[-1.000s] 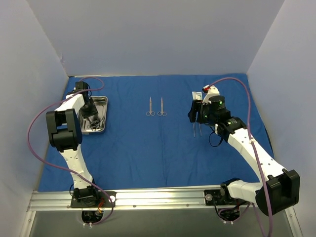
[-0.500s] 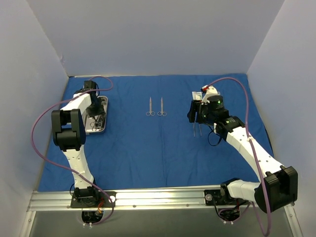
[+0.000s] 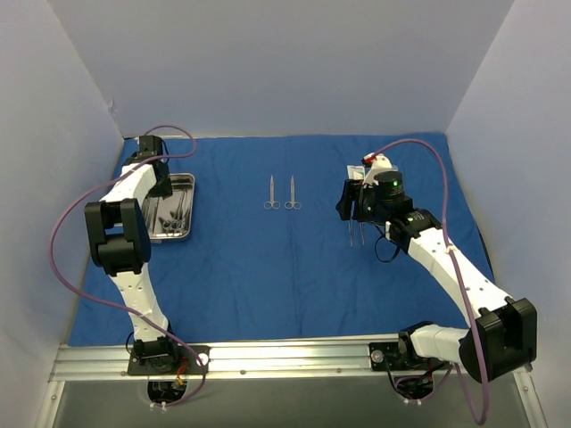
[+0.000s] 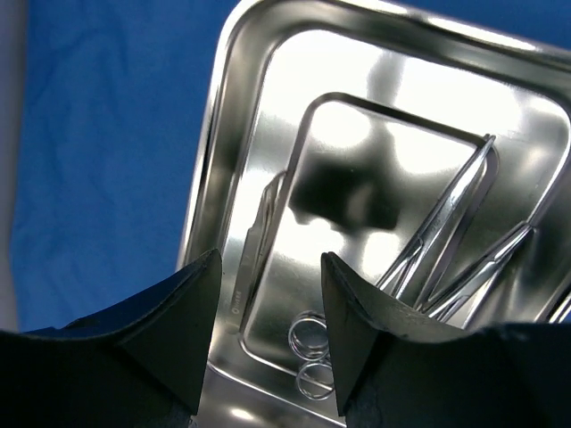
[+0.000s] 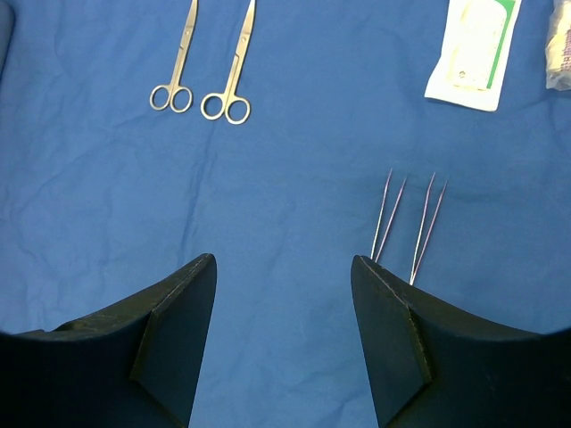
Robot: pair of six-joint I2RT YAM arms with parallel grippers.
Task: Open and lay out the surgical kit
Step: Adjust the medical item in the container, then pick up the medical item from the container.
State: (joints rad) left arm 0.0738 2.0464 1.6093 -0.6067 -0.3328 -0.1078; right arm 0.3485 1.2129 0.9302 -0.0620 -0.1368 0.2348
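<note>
The royal-blue cloth (image 3: 294, 267) lies spread over the table. The steel tray (image 3: 185, 184) sits at the far left and holds clamps (image 4: 446, 227), their finger rings (image 4: 310, 352) and a flat instrument (image 4: 257, 241). My left gripper (image 3: 162, 185) hovers over the tray, open and empty (image 4: 269, 260). Two scissors (image 3: 271, 193) (image 3: 292, 193) lie side by side at the centre back. Two tweezers (image 5: 386, 217) (image 5: 426, 225) lie right of my right gripper (image 5: 284, 260), which is open and empty above bare cloth. A white and green packet (image 5: 473, 49) lies beyond the tweezers, a second packet (image 5: 559, 43) at the edge.
White walls enclose the table on the left, back and right. The metal rail (image 3: 285, 357) with both arm bases runs along the near edge. The tray's left rim (image 4: 210, 152) lies close to the cloth's left edge.
My left arm has swung back toward the far left corner, and its gripper now sits over the tray's far end. The right arm has barely moved.
</note>
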